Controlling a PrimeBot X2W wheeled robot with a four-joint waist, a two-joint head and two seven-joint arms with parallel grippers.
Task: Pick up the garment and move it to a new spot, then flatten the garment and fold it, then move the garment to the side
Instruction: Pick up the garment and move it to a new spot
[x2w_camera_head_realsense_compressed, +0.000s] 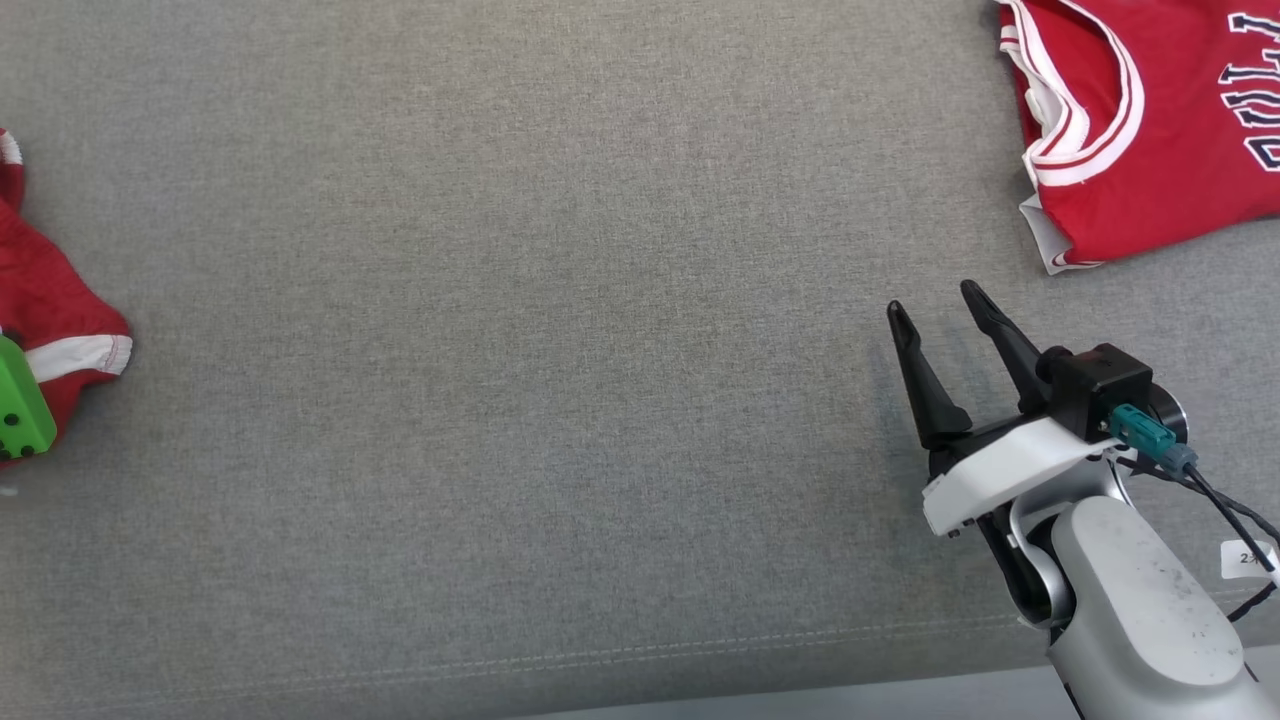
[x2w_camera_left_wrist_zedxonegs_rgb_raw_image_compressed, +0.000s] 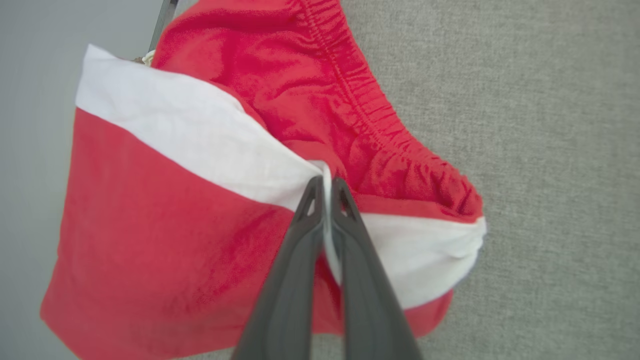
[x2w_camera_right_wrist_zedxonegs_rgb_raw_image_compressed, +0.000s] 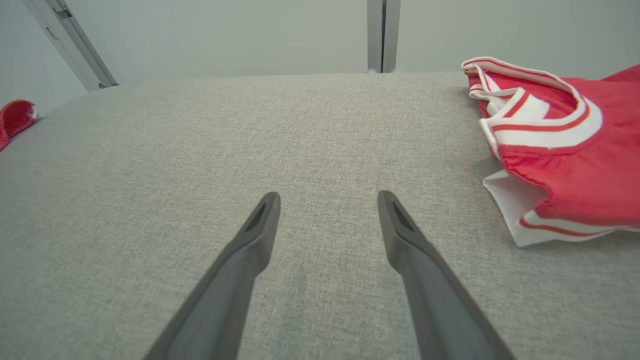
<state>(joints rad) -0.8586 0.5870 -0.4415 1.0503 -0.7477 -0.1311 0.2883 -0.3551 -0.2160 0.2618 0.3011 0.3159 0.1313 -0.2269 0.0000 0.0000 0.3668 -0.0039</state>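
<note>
Pinching the red garment (x2w_camera_left_wrist_zedxonegs_rgb_raw_image_compressed: 150, 240) at its white stripe (x2w_camera_left_wrist_zedxonegs_rgb_raw_image_compressed: 200, 135), the left hand (x2w_camera_left_wrist_zedxonegs_rgb_raw_image_compressed: 326, 182) shows close-up (head view: right hand (x2w_camera_head_realsense_compressed: 935, 298) wide).

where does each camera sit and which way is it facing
Head view: on the head, looking down on the grey surface; right gripper and forearm at lower right.
Left wrist view: on the left wrist, looking along the left gripper, shut on the red shorts.
Right wrist view: on the right wrist, low across the surface along open fingers.
Shared: head and right wrist views both show the jersey.
</note>
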